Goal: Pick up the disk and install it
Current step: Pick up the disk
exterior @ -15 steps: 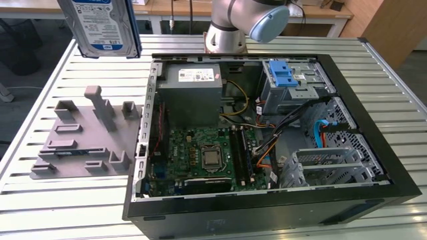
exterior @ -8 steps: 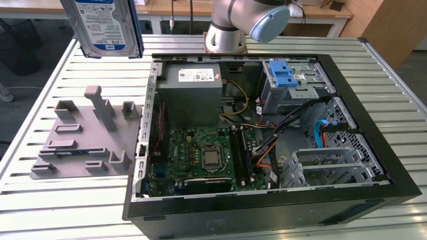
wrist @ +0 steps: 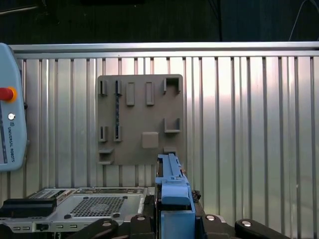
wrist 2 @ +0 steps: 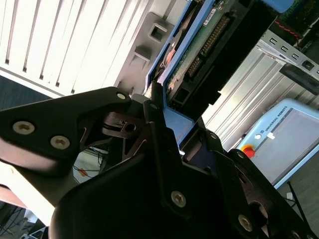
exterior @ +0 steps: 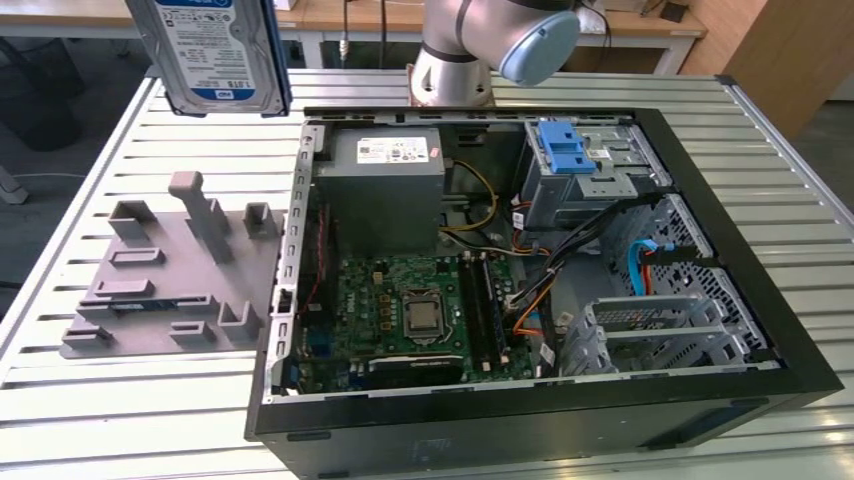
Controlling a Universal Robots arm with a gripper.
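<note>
Aloft, the tool (wrist 2: 172, 118) grips the disk (exterior: 220, 50) (by its blue-framed edge) above the table (exterior: 134, 400).

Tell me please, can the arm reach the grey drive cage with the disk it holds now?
Probably yes. The case lies open, and nothing covers the drive cage. The gripper holds the disk high beside the case, on the exterior view's left.

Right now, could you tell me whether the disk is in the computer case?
Out: the disk hangs in the air outside the case, gripped by the pincer.
</note>
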